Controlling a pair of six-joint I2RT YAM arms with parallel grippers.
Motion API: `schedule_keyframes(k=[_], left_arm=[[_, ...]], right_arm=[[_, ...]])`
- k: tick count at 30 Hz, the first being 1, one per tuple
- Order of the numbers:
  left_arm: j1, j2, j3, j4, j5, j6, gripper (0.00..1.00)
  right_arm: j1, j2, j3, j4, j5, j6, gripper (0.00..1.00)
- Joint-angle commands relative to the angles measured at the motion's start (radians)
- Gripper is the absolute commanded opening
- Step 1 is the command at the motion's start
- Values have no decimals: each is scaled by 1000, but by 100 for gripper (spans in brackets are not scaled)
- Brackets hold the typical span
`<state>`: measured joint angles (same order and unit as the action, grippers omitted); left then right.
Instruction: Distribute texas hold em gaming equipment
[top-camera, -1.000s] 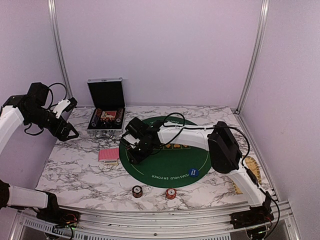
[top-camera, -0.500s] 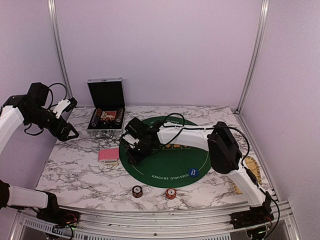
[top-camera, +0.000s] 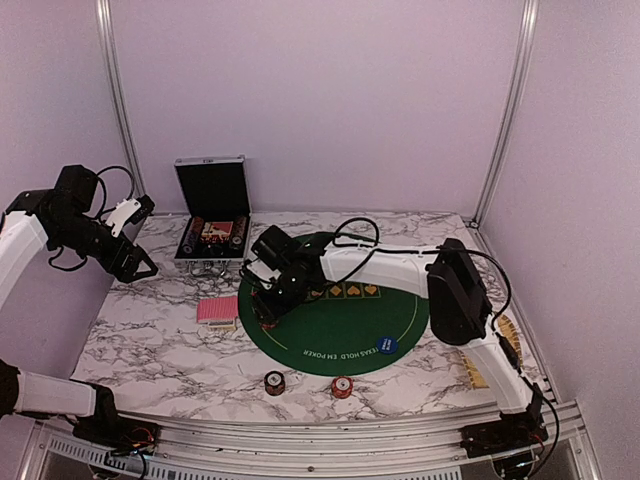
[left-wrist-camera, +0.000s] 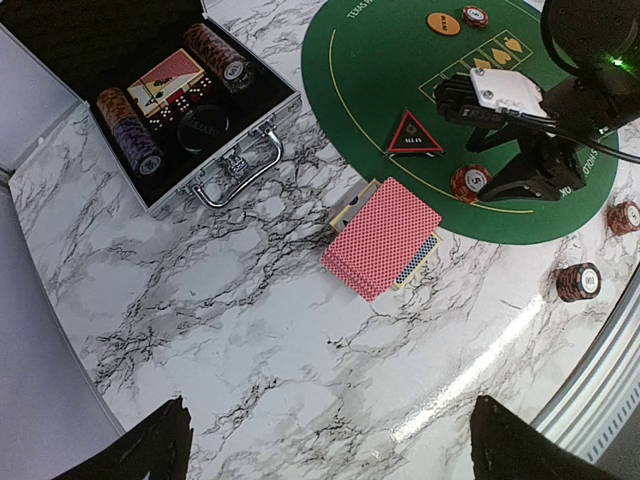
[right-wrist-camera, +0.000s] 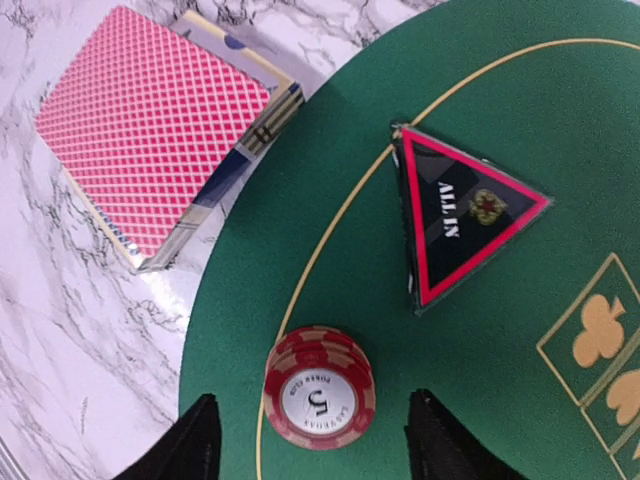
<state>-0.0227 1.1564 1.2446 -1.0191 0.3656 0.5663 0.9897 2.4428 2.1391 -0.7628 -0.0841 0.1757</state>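
Note:
A stack of red striped poker chips (right-wrist-camera: 320, 392) stands on the green mat's left edge, free between the spread fingers of my open right gripper (right-wrist-camera: 315, 452). It also shows in the left wrist view (left-wrist-camera: 470, 182). The red-black triangular marker (right-wrist-camera: 465, 215) lies just beyond it. The pink-red-backed cards (right-wrist-camera: 150, 130) lie on the marble left of the mat (top-camera: 217, 310). Two more chip stacks (top-camera: 274, 382) (top-camera: 342, 386) stand near the front edge. A blue button (top-camera: 387, 345) lies on the mat, and an orange button (left-wrist-camera: 442, 22) lies farther back. My left gripper (top-camera: 145, 240) is open and empty, high at the left.
An open black metal-edged case (top-camera: 212, 215) with chip rolls and a card deck stands at the back left. The round green mat (top-camera: 340, 330) covers the middle of the marble table. A woven tray (top-camera: 500, 335) lies at the right, partly behind the right arm.
My right gripper has risen slightly over the mat's left edge, and its arm has moved with it. The left arm has not moved.

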Motion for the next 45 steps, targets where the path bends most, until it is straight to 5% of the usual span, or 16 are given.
schedule_keyframes(k=[1, 10, 17, 45], left_arm=[[0, -14, 18, -31, 7, 11, 99], [-1, -8, 26, -34, 6, 16, 99], [-1, -6, 32, -37, 5, 21, 99], [-2, 2, 43, -44, 3, 15, 99]], right_arm=[[19, -190, -69, -21, 41, -26, 69], [72, -564, -584, -42, 78, 10, 94], [133, -748, -818, -88, 68, 85, 99], [171, -646, -905, 10, -25, 58, 87]])
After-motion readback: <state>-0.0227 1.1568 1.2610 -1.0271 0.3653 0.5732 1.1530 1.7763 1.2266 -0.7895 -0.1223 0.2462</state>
